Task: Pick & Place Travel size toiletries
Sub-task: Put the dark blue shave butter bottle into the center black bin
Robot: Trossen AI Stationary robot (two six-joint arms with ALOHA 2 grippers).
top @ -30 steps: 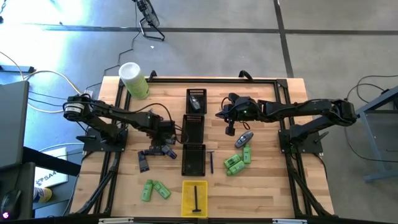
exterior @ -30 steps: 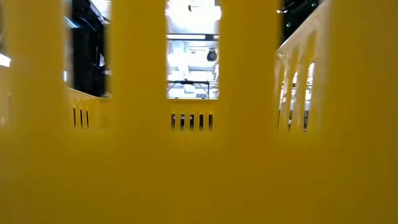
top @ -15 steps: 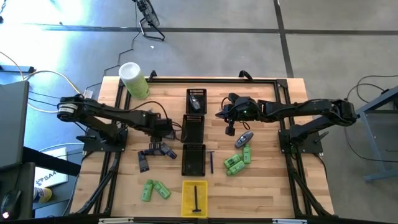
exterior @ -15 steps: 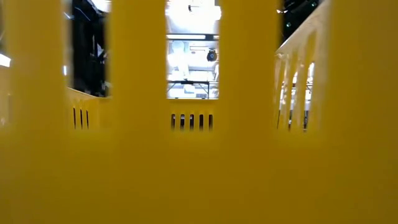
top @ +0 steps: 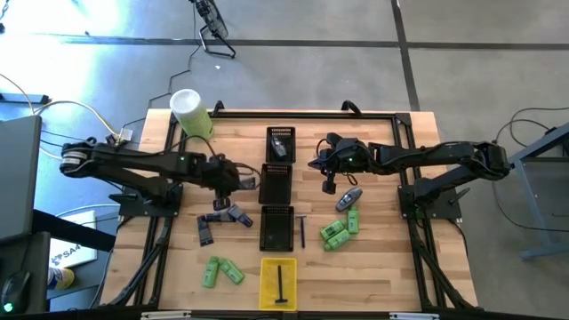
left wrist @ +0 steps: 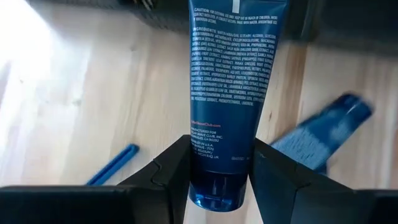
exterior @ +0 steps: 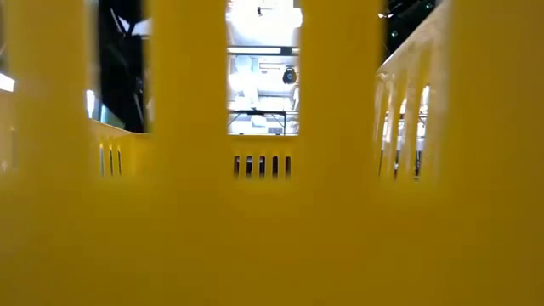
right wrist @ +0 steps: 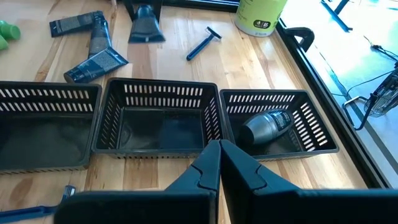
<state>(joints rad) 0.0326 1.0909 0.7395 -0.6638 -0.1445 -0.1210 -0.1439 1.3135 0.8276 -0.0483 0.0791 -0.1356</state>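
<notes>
My left gripper (top: 233, 178) (left wrist: 219, 155) is shut on a dark blue tube (left wrist: 230, 74), just left of the middle black tray (top: 276, 183). Other tubes (top: 238, 216) (right wrist: 93, 46) lie flat on the wood below it. Green bottles lie in two groups, one near the table's near edge (top: 221, 271) and one on the right (top: 339, 229). A grey-blue oval piece (top: 348, 197) lies beside the right group. My right gripper (top: 329, 185) (right wrist: 218, 163) hovers shut, right of the middle tray. A blue razor (top: 302, 231) lies beside the near black tray. My left gripper pinches the tube's cap end (left wrist: 217, 186) between its two fingers (left wrist: 177, 165), one on each side. The fingers come from above, pointing down. The tube sticks out sideways from them with its flat wide end (right wrist: 147, 34) toward the middle tray.
Three black trays stand in a row down the table's middle; the far one (top: 281, 133) holds a grey oval piece (right wrist: 266, 126). A yellow tray (top: 267, 298) at the near edge holds a dark stick and fills the low view (exterior: 272, 221). A big green cylinder (top: 191, 114) stands far left.
My left gripper has risen from the heap of tubes and moved toward the far edge, taking one tube with it. The other tubes stay on the wood. The right arm has kept still.
</notes>
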